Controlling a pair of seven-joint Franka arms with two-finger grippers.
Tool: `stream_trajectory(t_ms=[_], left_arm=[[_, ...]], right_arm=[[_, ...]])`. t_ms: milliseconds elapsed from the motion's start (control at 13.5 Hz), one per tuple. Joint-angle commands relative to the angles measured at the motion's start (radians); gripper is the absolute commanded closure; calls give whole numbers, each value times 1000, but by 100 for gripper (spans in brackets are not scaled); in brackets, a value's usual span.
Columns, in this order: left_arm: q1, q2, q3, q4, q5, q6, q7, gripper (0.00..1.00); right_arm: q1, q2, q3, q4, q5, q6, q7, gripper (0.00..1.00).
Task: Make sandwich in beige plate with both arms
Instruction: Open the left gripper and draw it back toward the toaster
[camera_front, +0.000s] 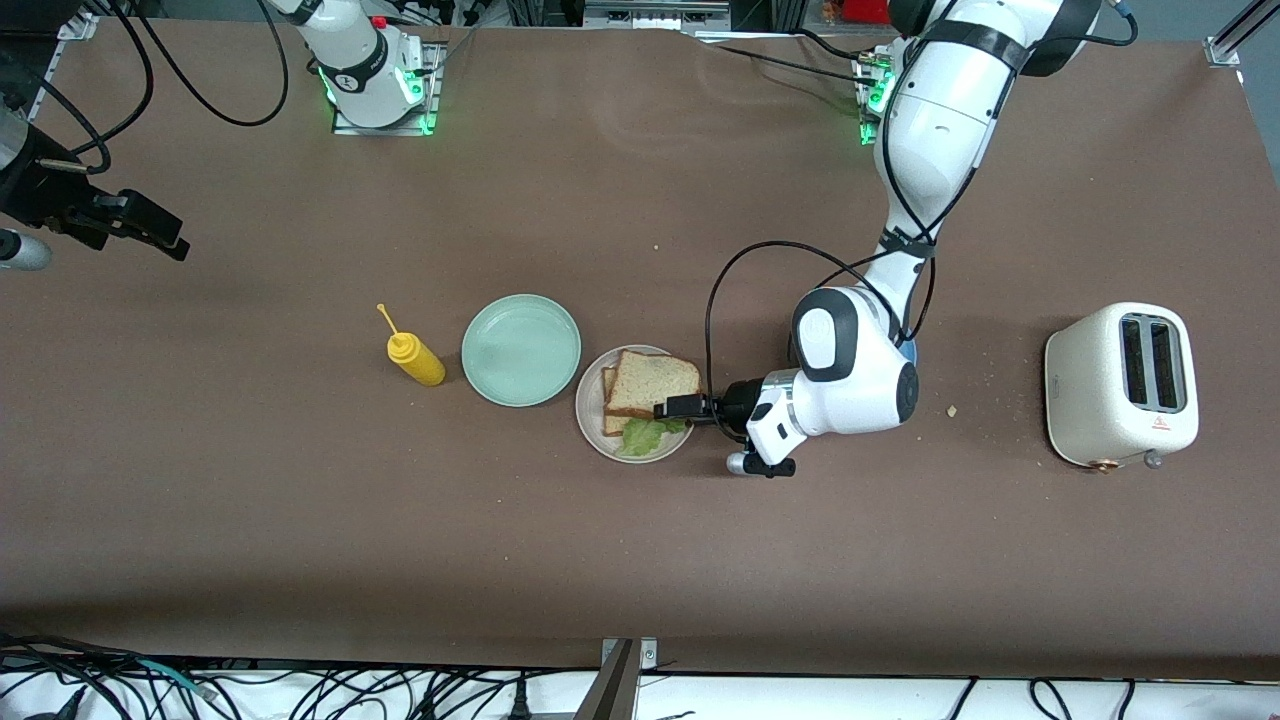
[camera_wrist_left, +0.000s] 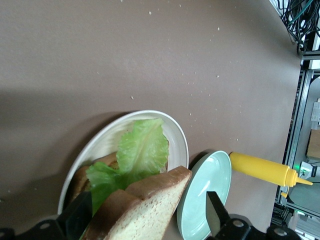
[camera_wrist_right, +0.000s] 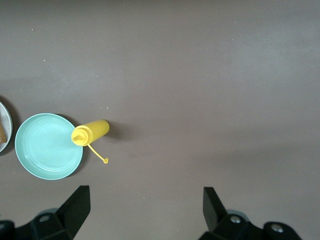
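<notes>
In the front view, the sandwich is seen on the beige plate, near the table's middle, with the mint-green plate close beside it and a yellow squeeze bottle beside that, toward the right arm's end. The left gripper is held at the sandwich's edge, jaws spread wide around the top slice; contact cannot be told. A toaster is seen only here, well apart, with bare table around. The right gripper waits by the table's edge, partly cut off. In the left wrist view, the lettuce is shown between the slices. In the right wrist view, the fingers are spread wide above bare table.
</notes>
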Motion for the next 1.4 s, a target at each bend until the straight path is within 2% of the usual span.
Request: stream_trajectory(t_ms=[0, 222, 517, 591, 739, 961, 1182, 1330], left_arm=[[27, 0, 4, 10, -26, 5, 3, 0], [46, -3, 26, 10, -24, 4, 3, 0], [47, -12, 109, 1, -18, -2, -3, 0], [47, -17, 134, -1, 16, -7, -9, 0], [49, -41, 171, -10, 155, -16, -91, 0], [52, -90, 208, -8, 425, -73, -197, 0], [79, -138, 250, -10, 575, -204, -201, 0], [115, -179, 252, -10, 693, -293, -199, 0]], right_arm=[[-3, 13, 6, 29, -13, -16, -13, 0], [-3, 14, 6, 29, -13, -15, -13, 0], [11, 14, 6, 29, -13, -15, -12, 0], [12, 14, 6, 29, -13, -16, -12, 0], [23, 14, 6, 29, -14, -15, -12, 0], [24, 14, 6, 29, -14, -16, -12, 0], [24, 14, 6, 29, -13, -16, -12, 0], [24, 14, 6, 29, -13, -18, -13, 0]])
